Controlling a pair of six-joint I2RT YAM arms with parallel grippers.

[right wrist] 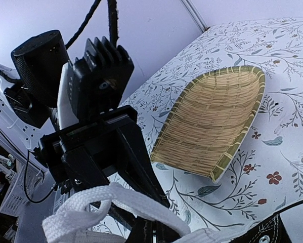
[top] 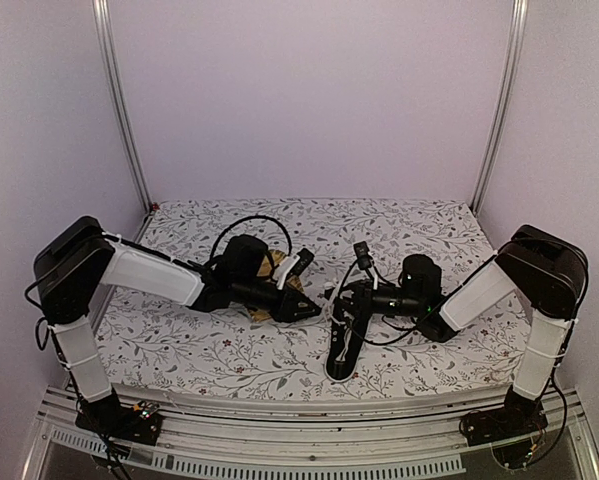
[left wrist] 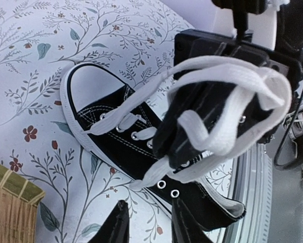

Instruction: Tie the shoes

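Left wrist view: white laces (left wrist: pixel 270 83) coil round the right gripper (left wrist: pixel 166 147), covering its fingertips and the midsection of the black canvas low-top sneaker (left wrist: pixel 108 142). Left gripper (left wrist: pixel 148 217) cut by bottom edge, only two fingertips (left wrist: pixel 117 225) showing. Yellow woven tray (left wrist: pixel 9 202) clipped at bottom-left corner. Top view: lace routing too small to trace; tray mostly under left arm (top: pixel 159 275). Right wrist view: sneaker a sliver at bottom-right corner.

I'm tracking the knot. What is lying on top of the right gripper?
A white lace loops over and around the right gripper, which sits above the sneaker. The lace covers its fingertips, so whether they pinch it cannot be seen.
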